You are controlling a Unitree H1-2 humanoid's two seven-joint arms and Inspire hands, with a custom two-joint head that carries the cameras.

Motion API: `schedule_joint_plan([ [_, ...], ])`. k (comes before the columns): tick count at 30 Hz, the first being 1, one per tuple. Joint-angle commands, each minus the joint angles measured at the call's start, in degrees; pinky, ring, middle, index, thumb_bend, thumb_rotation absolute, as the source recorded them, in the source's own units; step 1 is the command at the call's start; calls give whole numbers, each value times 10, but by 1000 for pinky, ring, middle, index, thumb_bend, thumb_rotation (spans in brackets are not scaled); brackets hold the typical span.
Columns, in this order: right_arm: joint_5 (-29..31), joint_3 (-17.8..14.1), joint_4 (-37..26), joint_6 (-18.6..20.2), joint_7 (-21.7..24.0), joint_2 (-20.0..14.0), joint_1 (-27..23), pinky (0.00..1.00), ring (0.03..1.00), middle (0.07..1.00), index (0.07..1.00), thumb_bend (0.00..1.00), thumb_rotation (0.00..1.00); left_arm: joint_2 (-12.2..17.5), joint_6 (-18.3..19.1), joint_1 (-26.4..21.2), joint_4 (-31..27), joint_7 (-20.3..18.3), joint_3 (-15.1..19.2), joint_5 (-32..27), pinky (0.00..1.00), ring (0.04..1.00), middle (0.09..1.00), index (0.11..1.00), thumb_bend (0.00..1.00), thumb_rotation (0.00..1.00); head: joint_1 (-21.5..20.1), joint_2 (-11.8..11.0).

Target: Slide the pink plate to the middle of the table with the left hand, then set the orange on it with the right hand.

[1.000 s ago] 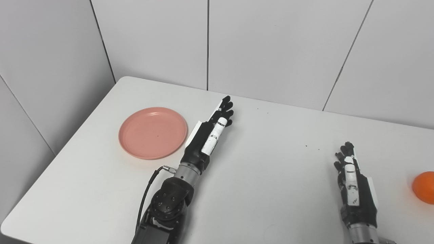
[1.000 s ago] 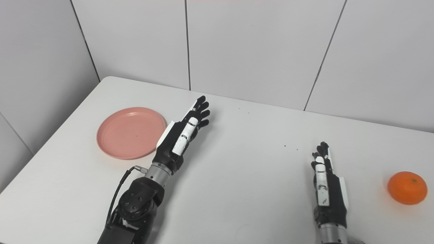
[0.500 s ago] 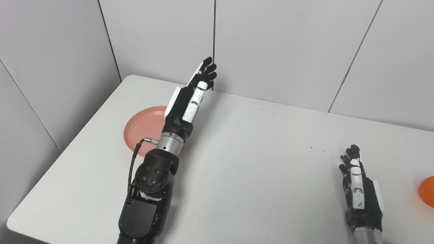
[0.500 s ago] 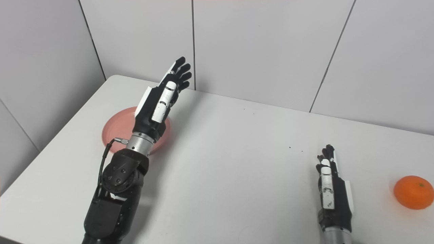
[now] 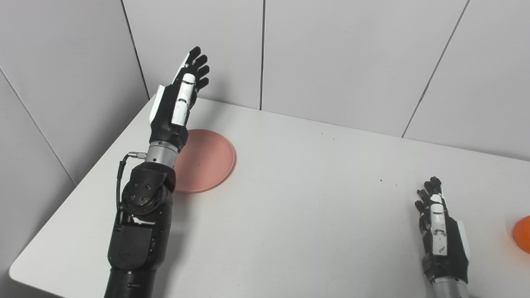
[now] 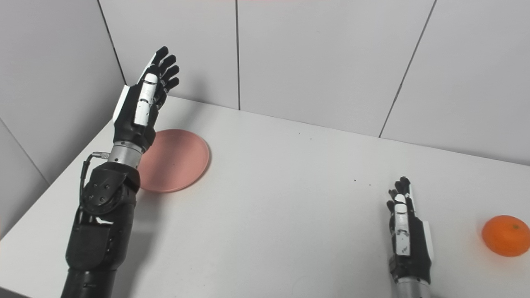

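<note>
The pink plate (image 5: pixel 207 159) lies on the left part of the white table (image 5: pixel 314 198); my left forearm covers its left side. My left hand (image 5: pixel 178 99) is raised high above the plate's left rim, fingers stretched upward and apart, holding nothing. The orange (image 6: pixel 505 235) rests near the table's right edge, cut off at the frame edge in the left eye view. My right hand (image 6: pixel 405 236) lies low near the front right, fingers straight and empty, a short way left of the orange.
Grey wall panels (image 5: pixel 331 54) close off the back and the left side of the table. The table's front left corner (image 5: pixel 25 269) is rounded. A few dark specks (image 5: pixel 381 181) mark the tabletop.
My left arm has lifted off the table and swung left, from right of the plate to above its left side. The right hand has barely moved. The camera shifted slightly.
</note>
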Motion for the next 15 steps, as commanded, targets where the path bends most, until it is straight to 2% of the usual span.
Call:
schedule_joint_plan([
  [1,3,0,-11,-7,8,0,-4,1000,1000,1000,1000,186,1000,14,-12,-25,1,6,12,-15,919,932,941,926,406,991,-1,0],
  [5,-1,1,-12,-10,7,-1,-3,1000,1000,1000,1000,171,1000,30,-17,-28,22,4,28,-34,896,925,941,929,410,953,1,-1],
  [9,0,-1,-15,-9,7,-3,-2,1000,1000,1000,1000,169,1000,50,-20,-26,46,1,47,-56,931,947,958,941,387,996,3,-1],
  [15,4,-2,-12,-11,8,-2,-3,1000,1000,1000,1000,174,1000,64,-10,-20,58,5,62,-71,919,936,951,929,362,1000,4,-2],
])
